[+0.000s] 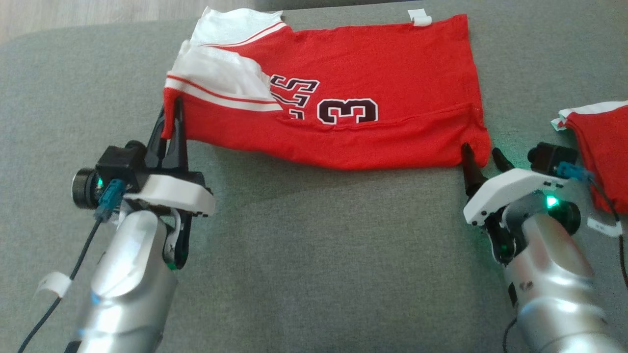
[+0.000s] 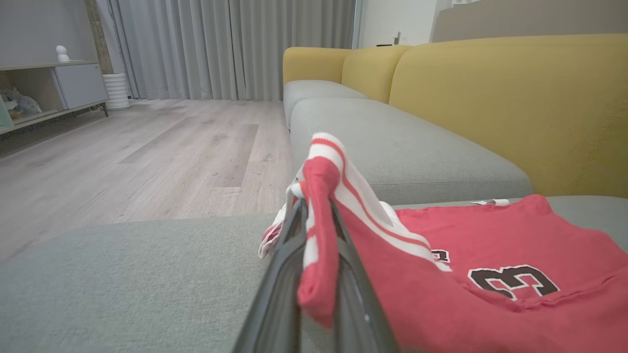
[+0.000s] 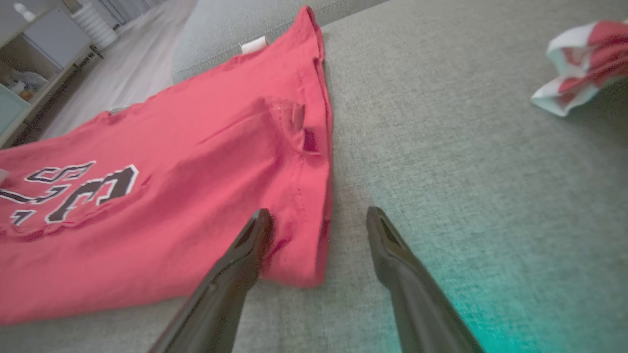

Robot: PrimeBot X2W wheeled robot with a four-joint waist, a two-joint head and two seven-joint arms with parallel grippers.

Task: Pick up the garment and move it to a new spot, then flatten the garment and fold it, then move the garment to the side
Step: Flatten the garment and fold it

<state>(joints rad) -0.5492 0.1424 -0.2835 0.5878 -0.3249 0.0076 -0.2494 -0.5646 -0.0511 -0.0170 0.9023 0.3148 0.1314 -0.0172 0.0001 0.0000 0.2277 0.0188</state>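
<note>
1. The red jersey (image 1: 343, 108) lies spread across the upper middle of the head view, on a grey cushion (image 1: 319, 255). Its white-striped end is at the upper left, and a dark number 3 (image 1: 348, 112) sits near its middle.
2. A small white tag (image 1: 420, 17) sticks out from the jersey's top edge, toward the upper right.
3. The left gripper (image 1: 171, 115), at the middle left of the head view, has its fingers pressed together on the jersey's lower left corner.
4. In the left wrist view, that gripper (image 2: 316, 211) pinches a red fold with white stripes. The fold is raised above the cushion, and the rest of the jersey (image 2: 490, 255) slopes down toward the lower right.
5. The right gripper (image 1: 481, 152), at the middle right of the head view, is spread apart at the jersey's lower right corner.
6. In the right wrist view, the left finger of this gripper (image 3: 319, 215) crosses in front of the jersey (image 3: 171, 186) near that corner. The other finger is over bare cushion. I cannot tell whether either finger touches the fabric.
7. A second red and white cloth (image 1: 603, 142) lies bunched at the right edge of the head view, apart from the jersey. It also appears at the upper right of the right wrist view (image 3: 579, 68).
8. The left wrist view also shows a yellow backrest (image 2: 515, 98) at the upper right, a wooden floor (image 2: 147, 147) at the left, and grey curtains (image 2: 221, 49) along the top.
</note>
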